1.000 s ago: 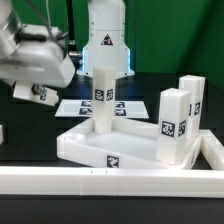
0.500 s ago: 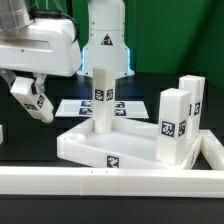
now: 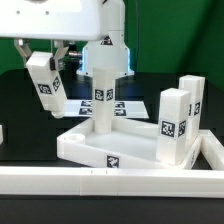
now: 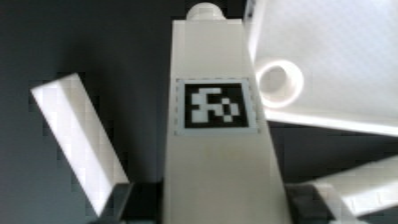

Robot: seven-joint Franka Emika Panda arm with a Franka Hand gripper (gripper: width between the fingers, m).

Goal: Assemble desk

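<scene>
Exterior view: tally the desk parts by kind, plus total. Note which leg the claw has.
Tabletop: 1
Legs: 4 in view: one in the claw, one upright on the tabletop, two standing at the exterior view's right
Total: 5 parts

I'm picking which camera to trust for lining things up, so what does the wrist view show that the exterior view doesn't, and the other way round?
The wrist view shows more clearly the round corner socket in the tabletop near the held leg's far end, and that end's rounded tip.

Only the exterior view shows one leg standing upright in the tabletop, two more legs upright at its right, the marker board behind, and the rail in front.

Both show the gripper holding a tagged leg.
</scene>
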